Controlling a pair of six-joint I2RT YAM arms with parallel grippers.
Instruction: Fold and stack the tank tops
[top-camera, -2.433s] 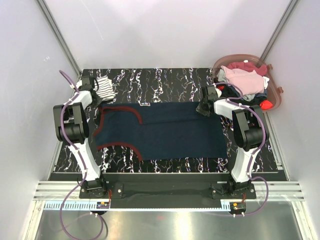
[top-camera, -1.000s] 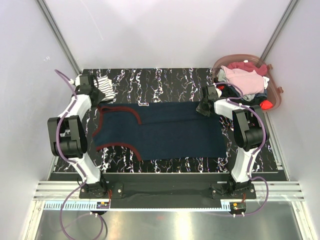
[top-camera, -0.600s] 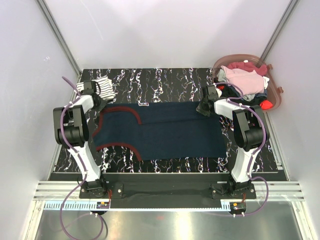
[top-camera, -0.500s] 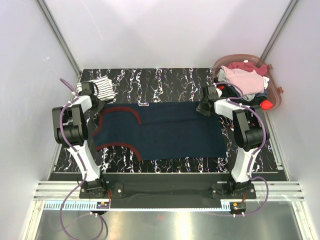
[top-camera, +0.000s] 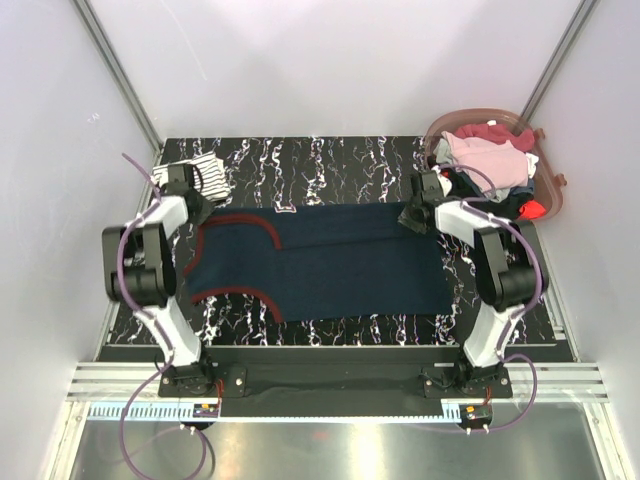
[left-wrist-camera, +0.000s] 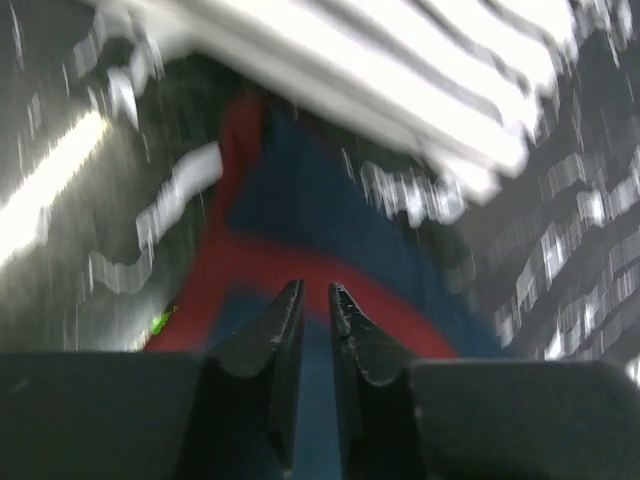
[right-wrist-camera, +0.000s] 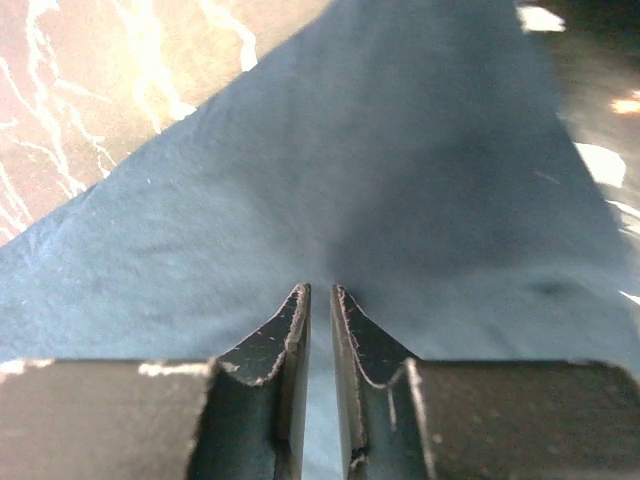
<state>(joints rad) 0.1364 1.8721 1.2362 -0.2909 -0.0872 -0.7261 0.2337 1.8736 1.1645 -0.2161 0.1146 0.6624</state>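
Barely ajar, both end effectors are just above navy tank top.

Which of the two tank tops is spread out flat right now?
The navy tank top with red trim, laid open across the middle of the table. The striped tank top sits folded small at the far left corner.

**White booth, black marbled desk**

Plain white walls close in on the left, far and right sides, with grey metal struts in the far corners. The desk gleams under soft overhead light. A silver rail runs along its near edge.
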